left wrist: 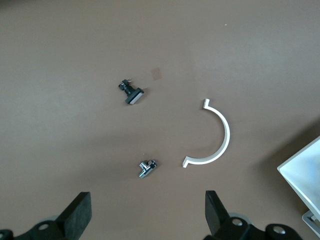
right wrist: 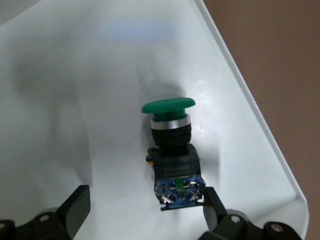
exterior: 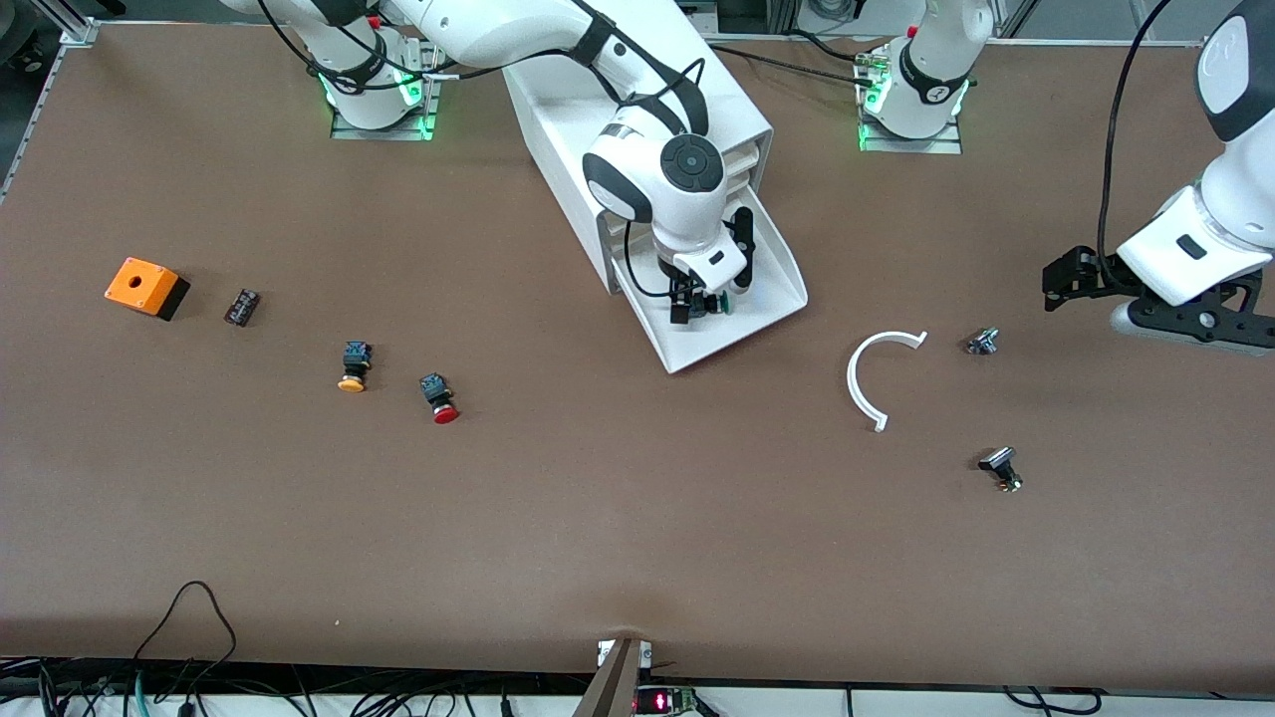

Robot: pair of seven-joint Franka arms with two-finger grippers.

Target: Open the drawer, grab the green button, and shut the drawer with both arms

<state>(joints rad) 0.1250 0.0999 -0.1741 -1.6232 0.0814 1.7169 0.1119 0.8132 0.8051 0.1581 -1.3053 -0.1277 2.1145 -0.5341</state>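
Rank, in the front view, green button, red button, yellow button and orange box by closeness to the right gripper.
From the right gripper, open over the drawer:
1. Green button, in the drawer, under it.
2. Red button, on the table.
3. Yellow button, beside the red.
4. Orange box, at the table's far left.

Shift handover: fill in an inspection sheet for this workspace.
Surface: brown table, bare between the parts.
Job's things: drawer pulled out of the cabinet; green button lies in it.
Clutter: orange box, yellow-capped button, red-capped button, white arc, small parts scattered.
Grippers: right gripper in the drawer, jaws open around the button's body; left gripper open over the table, waiting.
Cables: loop at the table's near edge.
Surroundings: arm bases at the far edge, small device with a red display at the near edge.
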